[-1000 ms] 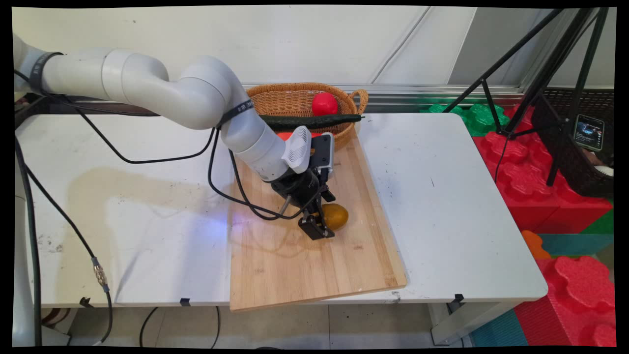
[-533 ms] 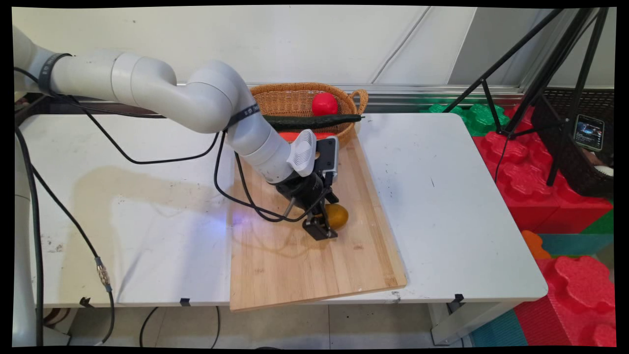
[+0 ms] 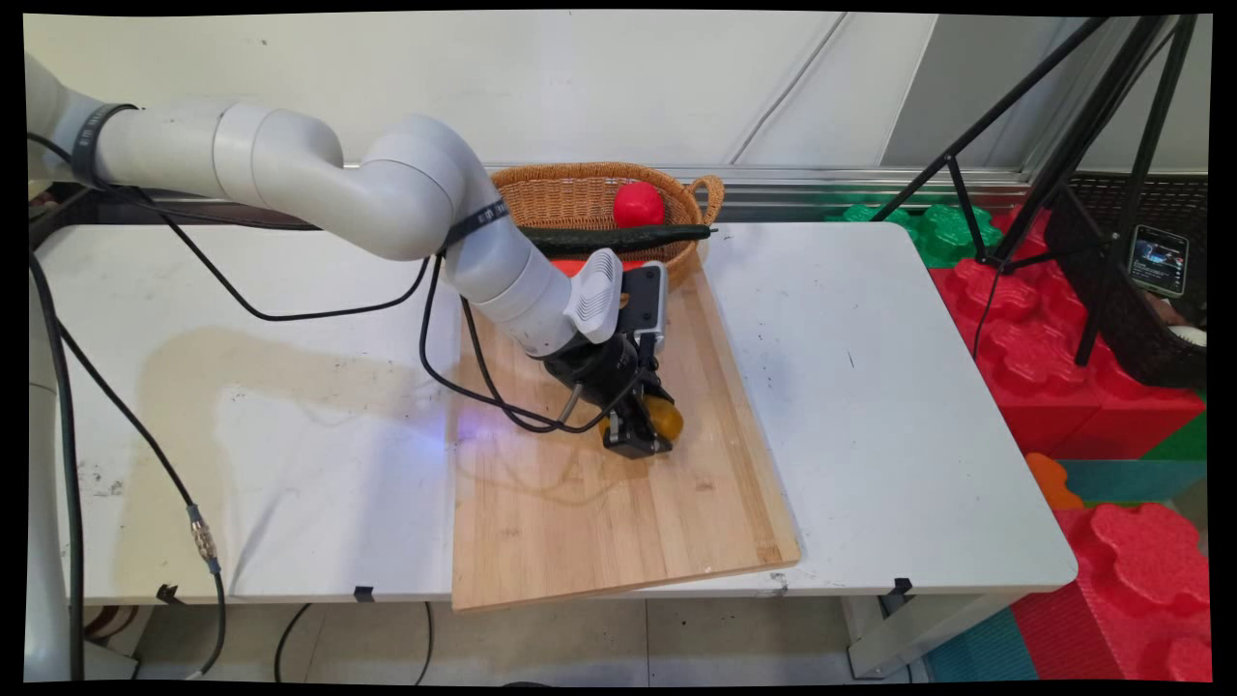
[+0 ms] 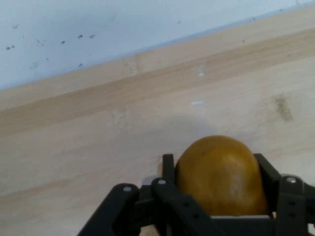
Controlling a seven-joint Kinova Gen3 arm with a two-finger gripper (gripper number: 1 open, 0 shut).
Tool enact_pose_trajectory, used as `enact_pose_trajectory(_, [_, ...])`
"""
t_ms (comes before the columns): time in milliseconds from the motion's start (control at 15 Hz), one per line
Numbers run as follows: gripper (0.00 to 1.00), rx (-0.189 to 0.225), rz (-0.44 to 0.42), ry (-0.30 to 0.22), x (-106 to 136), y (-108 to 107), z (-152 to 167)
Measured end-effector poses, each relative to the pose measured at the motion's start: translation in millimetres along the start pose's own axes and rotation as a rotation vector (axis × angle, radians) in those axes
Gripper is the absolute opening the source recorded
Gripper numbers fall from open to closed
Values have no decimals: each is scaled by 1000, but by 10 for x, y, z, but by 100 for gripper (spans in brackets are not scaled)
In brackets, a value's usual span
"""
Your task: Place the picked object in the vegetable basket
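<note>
Black two-finger gripper (image 4: 216, 196) fingers (image 4: 169, 169) closed around smooth rounded yellow-brown fruit (image 4: 220, 174) on wooden cutting board (image 3: 580, 522). Looks firm, light, likely slippery; hold across widest middle.

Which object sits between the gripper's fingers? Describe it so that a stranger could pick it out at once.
Start at the long wooden board lying on the white table, in front of the wicker basket. Near the board's middle, the black gripper is shut on a rounded yellow-brown fruit. Unlike the red ball and dark cucumber at the basket, it lies alone on the board.
</note>
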Motion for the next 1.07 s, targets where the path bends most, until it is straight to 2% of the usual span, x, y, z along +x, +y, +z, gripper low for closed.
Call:
enact_pose_trajectory(400, [0,18,-10,35,13,30,-220])
enact_pose_trajectory(1067, [0,67,-64,154,-4,21,-1055])
